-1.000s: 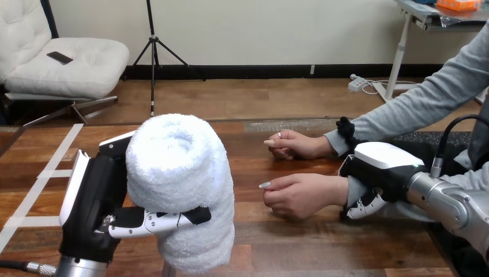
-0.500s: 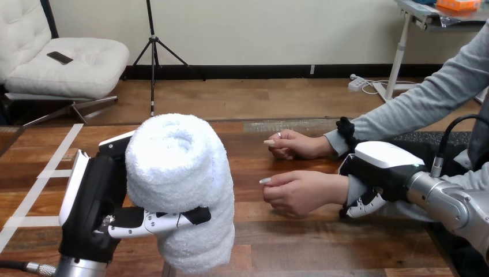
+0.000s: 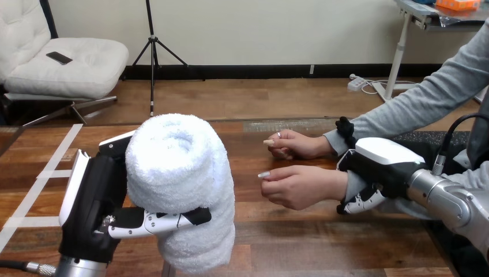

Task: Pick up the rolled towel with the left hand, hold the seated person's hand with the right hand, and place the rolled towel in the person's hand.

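So the left hand [image 3: 95, 205] sits at the lower left of the frame with the towel [image 3: 179, 179] clamped in it. The roll stands upright and fat, open end facing up, and it takes up most of the lower left-centre. One black-and-white finger [image 3: 161, 221] wraps across the front of the roll low down. The rest of that hand's fingers are behind the towel, so the roll itself blocks the view of them.

Over at the right, the right hand [image 3: 377, 164] comes in from the lower right edge and sits on the wrist of the person's near hand [image 3: 297, 186]. Its white shell is on top and its fingers [image 3: 358, 203] curl underneath, so it looks closed round the wrist. The grey sleeve bunches there, though, and I can't quite see how tight the grip is.

That near hand is loosely curled, thumb on top and pointing left toward the towel. There's a clear stretch of bare table [image 3: 271, 242] between the two, so they're well apart. I can't tell if the hand rests on the wood or hangs just above it.

The person's far hand [image 3: 297, 144] lies on the table just behind the near one, also loosely closed. Strips of white tape [image 3: 57, 153] run across the table at the left edge, behind the left hand.
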{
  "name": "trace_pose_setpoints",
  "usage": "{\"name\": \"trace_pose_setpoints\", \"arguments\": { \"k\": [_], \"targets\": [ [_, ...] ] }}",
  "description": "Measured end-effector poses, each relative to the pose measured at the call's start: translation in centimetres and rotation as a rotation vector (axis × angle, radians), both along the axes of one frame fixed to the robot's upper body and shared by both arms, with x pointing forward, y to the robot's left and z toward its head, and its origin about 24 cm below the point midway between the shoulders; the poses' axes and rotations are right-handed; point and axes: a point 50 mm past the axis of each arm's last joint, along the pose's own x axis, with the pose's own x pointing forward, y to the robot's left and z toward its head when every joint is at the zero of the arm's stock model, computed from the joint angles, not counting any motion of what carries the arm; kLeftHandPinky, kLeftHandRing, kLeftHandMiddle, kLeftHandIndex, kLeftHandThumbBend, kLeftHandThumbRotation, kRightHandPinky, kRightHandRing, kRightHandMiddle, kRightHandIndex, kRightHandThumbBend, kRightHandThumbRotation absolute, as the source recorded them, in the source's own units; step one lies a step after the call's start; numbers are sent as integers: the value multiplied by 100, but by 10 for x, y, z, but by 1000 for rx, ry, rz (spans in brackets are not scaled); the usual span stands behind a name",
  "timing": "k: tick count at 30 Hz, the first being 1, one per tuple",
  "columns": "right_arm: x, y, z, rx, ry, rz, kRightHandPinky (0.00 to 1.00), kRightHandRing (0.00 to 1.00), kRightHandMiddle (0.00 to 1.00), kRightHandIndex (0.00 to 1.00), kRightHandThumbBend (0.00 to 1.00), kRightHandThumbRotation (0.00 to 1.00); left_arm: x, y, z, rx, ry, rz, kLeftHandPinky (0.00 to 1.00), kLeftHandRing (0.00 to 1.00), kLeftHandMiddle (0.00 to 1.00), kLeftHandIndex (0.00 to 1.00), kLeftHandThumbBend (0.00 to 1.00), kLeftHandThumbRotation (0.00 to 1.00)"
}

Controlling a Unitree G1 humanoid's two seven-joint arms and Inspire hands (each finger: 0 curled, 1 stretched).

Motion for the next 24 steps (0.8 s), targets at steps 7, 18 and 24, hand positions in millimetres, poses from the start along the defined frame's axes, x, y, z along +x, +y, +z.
{"name": "trace_pose_setpoints", "arguments": {
  "k": [7,18,24],
  "targets": [
    [0,-1,3,28,-12,-3,20,24,29,30,58,12,0,0,0,0,0,0,21,26,33,35,62,0],
    [1,-3,8,63,-21,0,18,21,27,27,56,12,0,0,0,1,-1,-2,21,26,33,36,61,0],
    [1,-3,10,76,-20,-2,17,21,26,26,54,12,0,0,0,2,-3,-2,21,27,33,36,61,0]
  ]
}}
